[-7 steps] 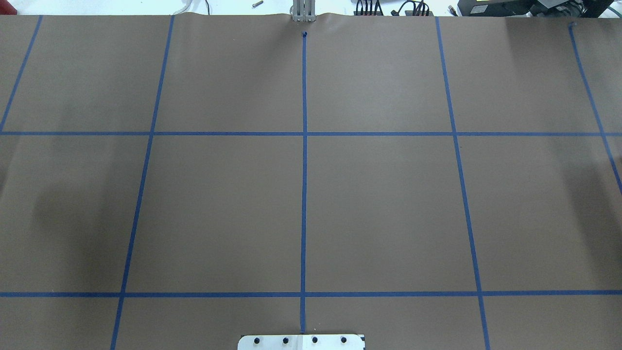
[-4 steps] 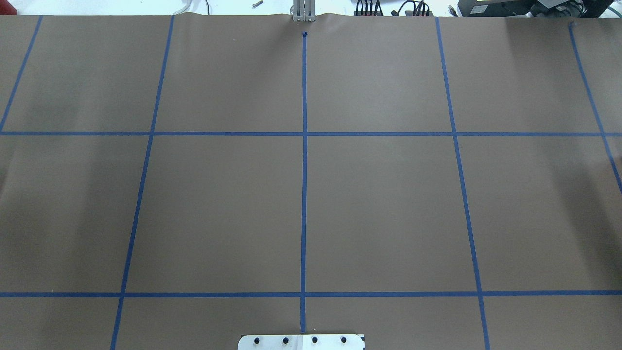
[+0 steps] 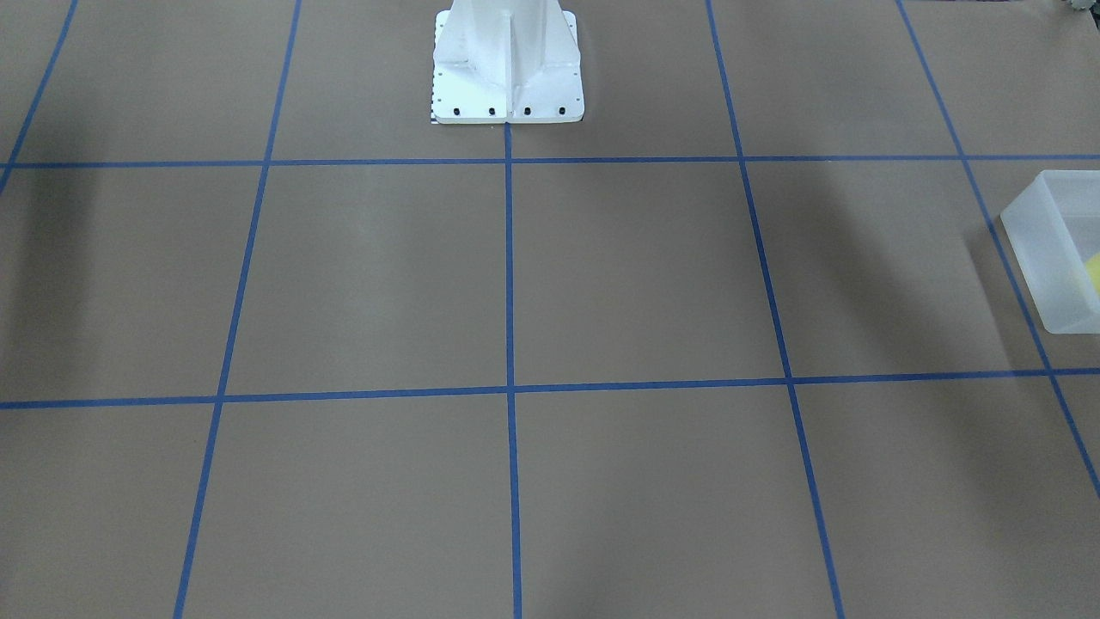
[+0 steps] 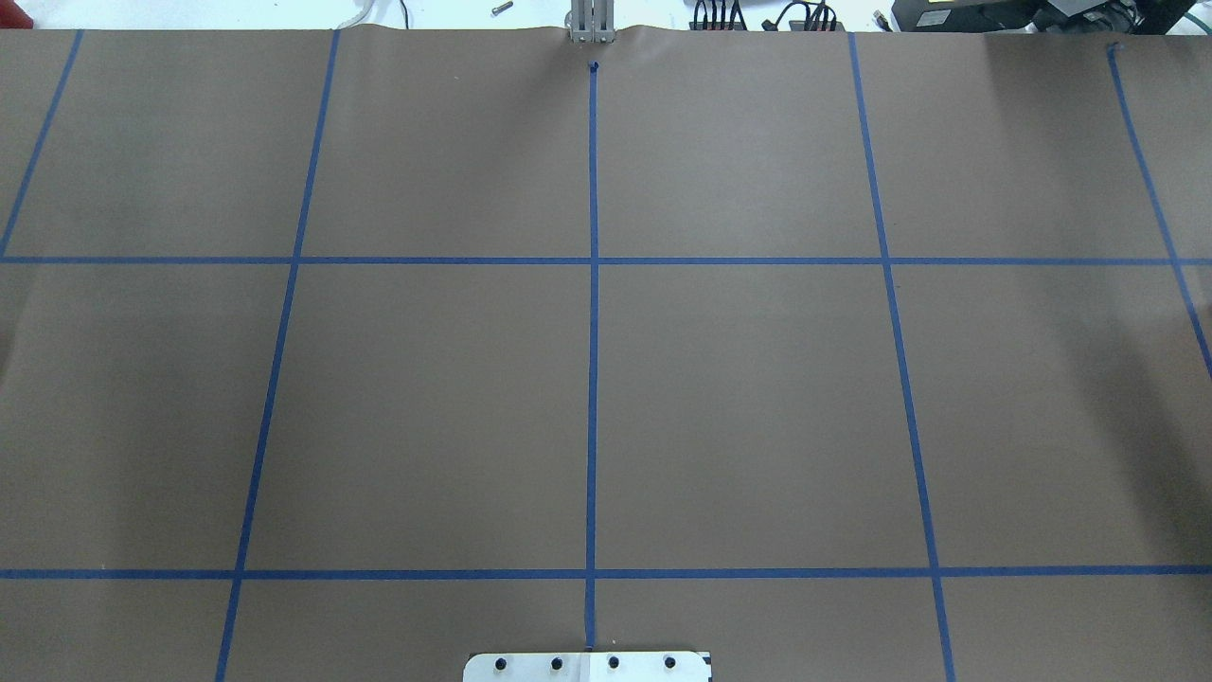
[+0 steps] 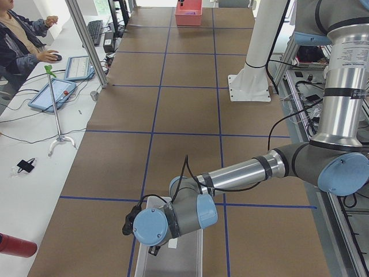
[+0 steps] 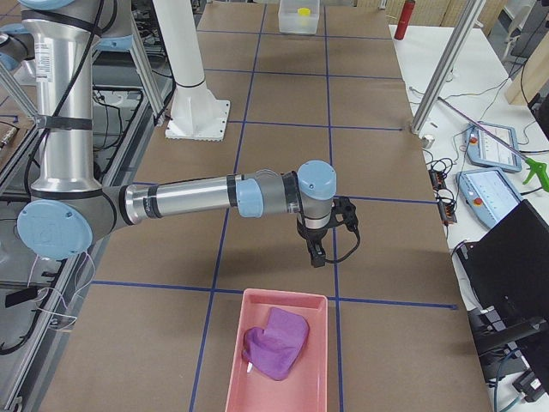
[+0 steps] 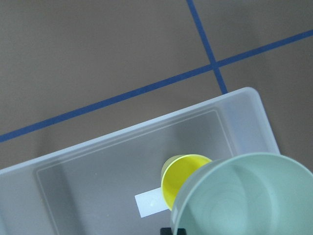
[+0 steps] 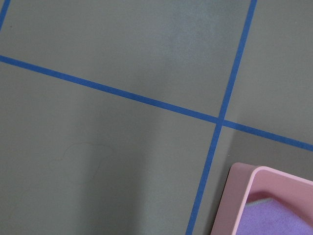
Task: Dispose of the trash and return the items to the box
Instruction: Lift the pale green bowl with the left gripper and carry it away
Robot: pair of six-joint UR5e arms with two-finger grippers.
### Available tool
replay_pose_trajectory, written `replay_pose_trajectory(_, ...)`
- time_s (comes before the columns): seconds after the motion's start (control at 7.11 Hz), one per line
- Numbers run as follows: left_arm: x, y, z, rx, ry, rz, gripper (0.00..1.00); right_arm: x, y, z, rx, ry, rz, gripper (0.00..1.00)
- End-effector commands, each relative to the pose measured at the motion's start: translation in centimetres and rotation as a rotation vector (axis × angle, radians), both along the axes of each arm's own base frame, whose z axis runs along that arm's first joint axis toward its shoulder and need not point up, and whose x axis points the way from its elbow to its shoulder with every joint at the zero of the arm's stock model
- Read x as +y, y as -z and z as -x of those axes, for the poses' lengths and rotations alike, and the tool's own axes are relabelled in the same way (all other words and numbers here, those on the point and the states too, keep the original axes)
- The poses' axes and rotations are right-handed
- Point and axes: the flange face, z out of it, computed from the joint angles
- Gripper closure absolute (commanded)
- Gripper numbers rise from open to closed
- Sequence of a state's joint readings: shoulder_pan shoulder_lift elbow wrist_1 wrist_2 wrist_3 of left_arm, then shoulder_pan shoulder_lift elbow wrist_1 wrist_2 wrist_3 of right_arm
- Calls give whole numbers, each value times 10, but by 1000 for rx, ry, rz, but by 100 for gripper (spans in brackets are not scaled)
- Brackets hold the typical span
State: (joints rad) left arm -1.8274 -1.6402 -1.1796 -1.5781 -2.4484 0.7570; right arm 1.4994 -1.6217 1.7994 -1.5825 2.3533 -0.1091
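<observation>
The translucent box (image 7: 122, 161) stands at the table's end on my left. The yellow cup (image 7: 182, 176) stands inside it. The mint-green bowl (image 7: 244, 200) hangs close under the left wrist camera, above the box's corner and partly over the cup. My left gripper (image 5: 155, 249) holds the bowl, and its fingers are mostly hidden. The box (image 3: 1044, 258) and cup (image 3: 1093, 273) also show at the front-facing view's right edge. My right gripper (image 6: 316, 253) hovers over bare table just beyond the pink tray (image 6: 287, 296). I cannot tell whether it is open or shut.
The pink tray holds a crumpled purple cloth (image 6: 276, 342), and its corner (image 8: 244, 181) shows in the right wrist view. A white post stands at the middle of the table's long edge. Tablets, a stand and an operator are beside the table (image 5: 55, 95).
In the overhead view only shadows differ: the dark patch on the table's left has faded. No arm or object shows there.
</observation>
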Motion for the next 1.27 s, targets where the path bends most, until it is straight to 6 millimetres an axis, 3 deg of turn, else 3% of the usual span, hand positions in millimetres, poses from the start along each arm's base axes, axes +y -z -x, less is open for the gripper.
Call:
replay_pose_trajectory(0.0,27,-59,-2,-21,-15,18,100,3,5,1,-6,3,-8,0)
replay_pose_trajectory(0.28,36,-75,-4,-25,-20,44,100,3,6,1,-7,3,-10,0)
replay_pose_trajectory(0.7,18,-80,1,-41,-9,84,100,16,10,-1,-4,2,-16,0)
replay_pose_trajectory(0.84,21,-92,0,-47,6,89,100,18,7,-1,-3,2,-11,0)
replay_pose_trajectory(1.12,21,-97,-1,-56,50,113,100,22,9,-1,-4,2,-13,0)
